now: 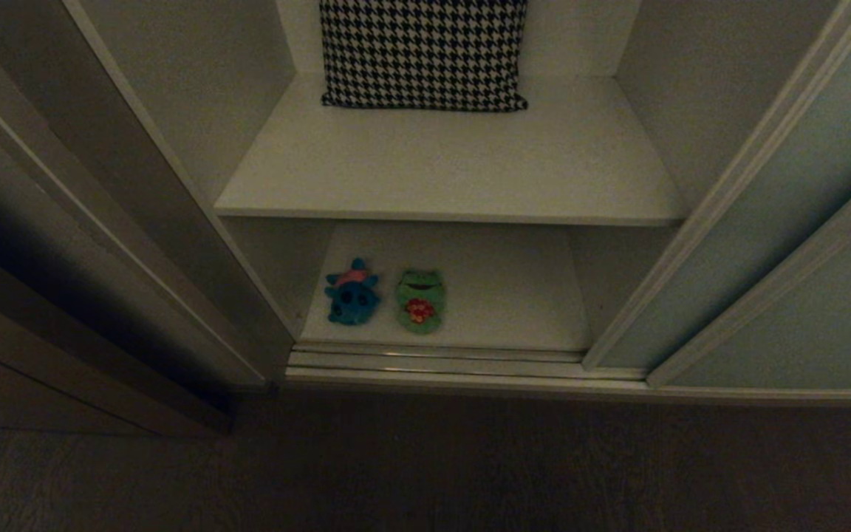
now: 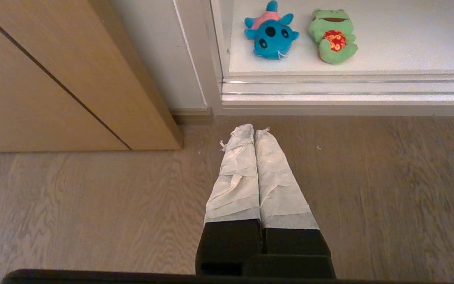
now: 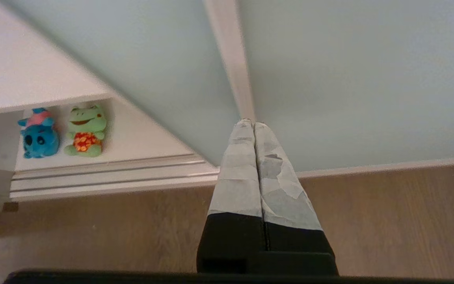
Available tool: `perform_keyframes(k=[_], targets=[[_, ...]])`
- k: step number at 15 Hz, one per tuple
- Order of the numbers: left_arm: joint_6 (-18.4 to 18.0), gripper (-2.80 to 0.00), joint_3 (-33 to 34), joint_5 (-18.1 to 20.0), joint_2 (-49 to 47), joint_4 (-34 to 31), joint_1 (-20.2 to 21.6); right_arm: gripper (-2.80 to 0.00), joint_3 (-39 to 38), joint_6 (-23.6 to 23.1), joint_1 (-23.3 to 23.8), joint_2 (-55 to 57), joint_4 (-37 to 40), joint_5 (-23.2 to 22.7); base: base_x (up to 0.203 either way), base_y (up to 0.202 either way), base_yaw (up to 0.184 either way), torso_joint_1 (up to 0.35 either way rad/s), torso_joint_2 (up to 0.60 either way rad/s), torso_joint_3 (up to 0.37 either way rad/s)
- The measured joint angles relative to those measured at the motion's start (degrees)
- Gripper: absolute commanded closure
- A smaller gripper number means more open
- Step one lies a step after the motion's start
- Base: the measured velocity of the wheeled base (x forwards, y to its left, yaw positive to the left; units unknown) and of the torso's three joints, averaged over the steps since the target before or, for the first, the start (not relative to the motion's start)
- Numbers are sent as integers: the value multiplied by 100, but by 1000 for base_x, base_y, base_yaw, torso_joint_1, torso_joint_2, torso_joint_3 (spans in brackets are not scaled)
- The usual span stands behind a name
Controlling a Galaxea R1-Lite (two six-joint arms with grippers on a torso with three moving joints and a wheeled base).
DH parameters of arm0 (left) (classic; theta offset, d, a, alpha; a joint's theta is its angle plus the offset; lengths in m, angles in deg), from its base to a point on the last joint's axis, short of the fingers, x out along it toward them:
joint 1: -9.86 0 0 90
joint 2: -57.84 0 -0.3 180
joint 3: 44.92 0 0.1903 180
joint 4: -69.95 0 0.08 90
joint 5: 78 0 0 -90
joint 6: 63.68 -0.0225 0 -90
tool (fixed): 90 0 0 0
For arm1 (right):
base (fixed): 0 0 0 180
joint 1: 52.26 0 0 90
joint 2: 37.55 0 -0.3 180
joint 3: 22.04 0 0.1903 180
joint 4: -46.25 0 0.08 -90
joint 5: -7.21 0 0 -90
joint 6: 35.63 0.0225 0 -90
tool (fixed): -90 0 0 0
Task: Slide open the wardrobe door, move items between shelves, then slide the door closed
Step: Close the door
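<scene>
Wood-grain flooring (image 1: 425, 465) runs across the bottom of the head view, meeting a ribbed metal floor track (image 1: 433, 362) at the foot of an open white wardrobe. Inside, two plain white shelves show: the upper shelf (image 1: 448, 170) fills the middle of the frame and carries a black-and-white houndstooth cushion (image 1: 423, 52) at the top centre, leaning against the back wall. The lower shelf (image 1: 499, 295) sits just behind the track, and on its left part lie the two small plush toys side by side, close together: a teal-blue plush creature with a pink back (image 1: 351, 293) on the left and a bright green plush frog with a red chest patch (image 1: 419, 299) on the right. The matte pale grey-green sliding wardrobe door (image 1: 780, 222), edged in thin cream framing, stands slid aside at the right of the frame, leaving the opening clear. A dark brown wooden side frame (image 1: 63, 244) fills the left.

Neither arm shows in the head view. In the left wrist view the left claw (image 2: 254, 130), its fingers wrapped in pale tape, is closed and empty, hanging over the floor just short of the track. In the right wrist view the right claw (image 3: 249, 122) is likewise closed and empty, its tips pointing at the cream strip of the door, with both toys at the left of that frame.
</scene>
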Motion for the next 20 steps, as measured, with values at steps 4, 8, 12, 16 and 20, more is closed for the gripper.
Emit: perform_keyframes(k=[4,8,12,16,20], targets=[[0,0,0,-2,0,1,0,0,0,9,-184,292,-364,22,0,0,0,0,0,0],[0,0,0,0,0,4,0,0,183,9,-330,542,-404,39,0,0,0,0,0,0],[0,0,0,-2,0,1,2,0,410,6,-352,795,-569,41,0,0,0,0,0,0],[0,0,0,-2,0,1,0,0,457,9,-395,995,-743,183,0,0,0,0,0,0],[-2,0,0,0,0,1,2,0,429,3,-609,1058,-741,258,0,0,0,0,0,0]])
